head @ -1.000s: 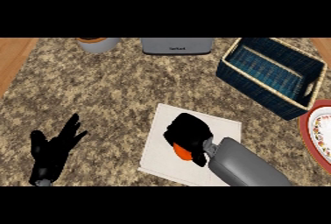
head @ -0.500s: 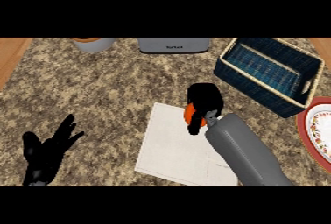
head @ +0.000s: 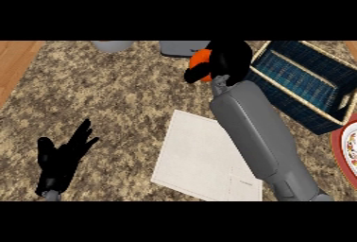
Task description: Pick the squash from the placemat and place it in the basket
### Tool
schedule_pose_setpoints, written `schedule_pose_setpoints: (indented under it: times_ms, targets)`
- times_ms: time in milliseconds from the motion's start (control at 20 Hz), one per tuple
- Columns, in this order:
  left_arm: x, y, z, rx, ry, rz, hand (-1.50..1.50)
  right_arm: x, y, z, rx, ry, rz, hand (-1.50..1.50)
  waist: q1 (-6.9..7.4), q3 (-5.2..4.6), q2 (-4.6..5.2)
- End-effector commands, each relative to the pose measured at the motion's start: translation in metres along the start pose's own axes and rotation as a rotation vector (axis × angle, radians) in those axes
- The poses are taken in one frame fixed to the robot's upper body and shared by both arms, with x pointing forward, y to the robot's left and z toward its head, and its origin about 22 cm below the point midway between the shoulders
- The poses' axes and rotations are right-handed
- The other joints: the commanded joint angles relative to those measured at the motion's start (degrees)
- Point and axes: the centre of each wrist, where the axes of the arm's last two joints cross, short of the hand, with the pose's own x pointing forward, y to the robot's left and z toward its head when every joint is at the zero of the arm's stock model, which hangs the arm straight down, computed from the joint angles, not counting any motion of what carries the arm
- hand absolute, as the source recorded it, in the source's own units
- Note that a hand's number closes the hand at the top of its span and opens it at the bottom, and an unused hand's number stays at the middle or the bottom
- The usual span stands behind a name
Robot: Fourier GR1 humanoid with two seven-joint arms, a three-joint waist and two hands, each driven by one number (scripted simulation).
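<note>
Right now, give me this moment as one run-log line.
phase: carry | right hand: shut on squash, raised left of basket | left hand: open, resting lower left | placemat: bare | squash not yet in basket

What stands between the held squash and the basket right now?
Nothing visible. The right robot hand holds the squash just left of the basket; only the basket's near rim lies between them, and its interior looks open.

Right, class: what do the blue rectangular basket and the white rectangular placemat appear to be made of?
The blue rectangular basket looks woven, perhaps wicker: ribbed walls and a pale rim. The white rectangular placemat looks like flat matte cloth or paper; its plain surface leaves that open.
</note>
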Motion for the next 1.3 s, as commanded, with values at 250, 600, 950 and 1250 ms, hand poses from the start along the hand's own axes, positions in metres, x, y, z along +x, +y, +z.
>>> schedule_pose_setpoints:
  times_ms: [250,600,950,1250]
  targets:
    - [-0.022,0.002,-0.001,0.025,0.152,-0.025,0.0,0.078,-0.094,0.012,-0.425,0.093,-0.411,1.5,-0.39,-0.65,0.11]
    - [-0.036,-0.002,0.006,0.022,0.154,-0.02,0.0,0.104,-0.143,0.004,-0.566,0.202,-0.383,1.5,-1.04,-0.68,-0.03]
    - [-0.035,0.008,0.009,0.027,0.15,-0.012,0.0,0.091,-0.197,-0.029,-0.623,0.298,-0.363,1.5,-1.32,-0.62,0.01]
    - [-0.039,0.01,0.013,0.029,0.168,-0.007,0.0,0.055,-0.203,-0.069,-0.627,0.343,-0.341,1.5,-1.48,-0.54,0.17]
